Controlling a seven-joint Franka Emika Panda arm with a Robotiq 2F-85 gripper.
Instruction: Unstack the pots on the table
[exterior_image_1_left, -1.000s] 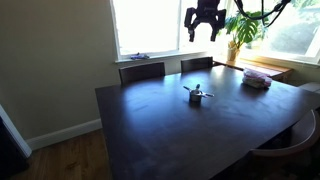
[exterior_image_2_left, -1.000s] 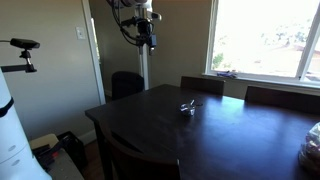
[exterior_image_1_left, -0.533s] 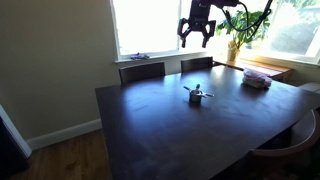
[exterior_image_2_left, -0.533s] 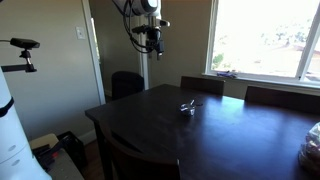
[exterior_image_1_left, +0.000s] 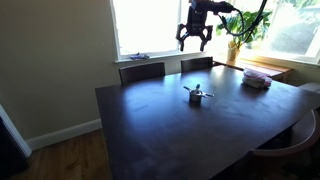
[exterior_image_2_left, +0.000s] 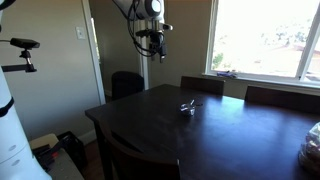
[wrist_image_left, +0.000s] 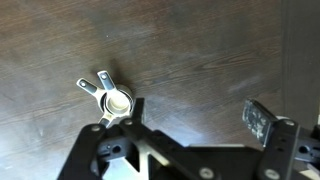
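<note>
The tiny grey metal pots (exterior_image_1_left: 196, 95) sit stacked together near the middle of the dark brown table (exterior_image_1_left: 150, 125). They also show in an exterior view (exterior_image_2_left: 187, 107) and in the wrist view (wrist_image_left: 113, 98), handles fanned out. My gripper (exterior_image_1_left: 193, 40) hangs high above the table's far side, open and empty; it also shows in an exterior view (exterior_image_2_left: 152, 46). In the wrist view the open fingers (wrist_image_left: 195, 112) frame bare tabletop, with the pots just left of the left finger.
A pinkish folded item (exterior_image_1_left: 257, 79) lies at the table's far right. Chair backs (exterior_image_1_left: 142, 70) stand along the window side. A potted plant (exterior_image_1_left: 243, 30) stands by the window. A camera tripod (exterior_image_2_left: 22, 55) stands at the left.
My gripper has moved a little lower in the exterior views, leftward in one and rightward in the other. The pots have not moved.
</note>
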